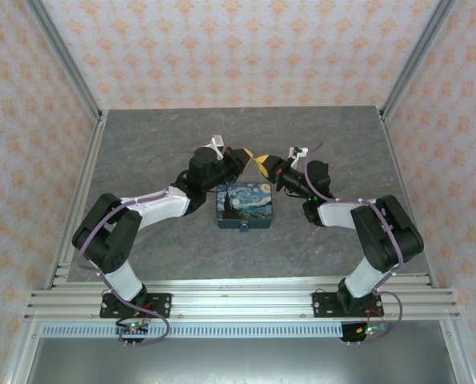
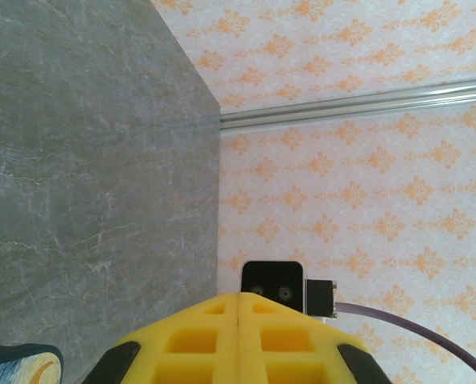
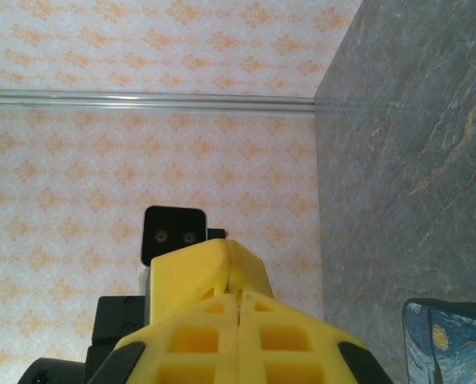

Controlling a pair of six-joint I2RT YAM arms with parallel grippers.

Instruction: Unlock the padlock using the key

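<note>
The starry-night painted box (image 1: 244, 205) sits mid-table, and its corner shows in the right wrist view (image 3: 450, 340). A tiny teal bump on its near edge looks like the padlock (image 1: 245, 229); its shackle is too small to make out. Both grippers hover tip to tip behind and above the box. My left gripper (image 1: 250, 155) (image 2: 238, 298) is shut with a clean seam and apparently one end of the key between the pads. My right gripper (image 1: 264, 165) (image 3: 239, 294) is shut with a thin dark sliver pinched in its seam, apparently the key. The left fingers (image 3: 202, 268) touch the right gripper's tip.
Grey stone-patterned tabletop (image 1: 158, 152) with orange-patterned walls and aluminium posts (image 1: 66, 68) on all sides. Each wrist view shows the other arm's black camera block (image 2: 274, 284) (image 3: 174, 234) close ahead. A purple cable (image 2: 430, 336) loops by the right arm.
</note>
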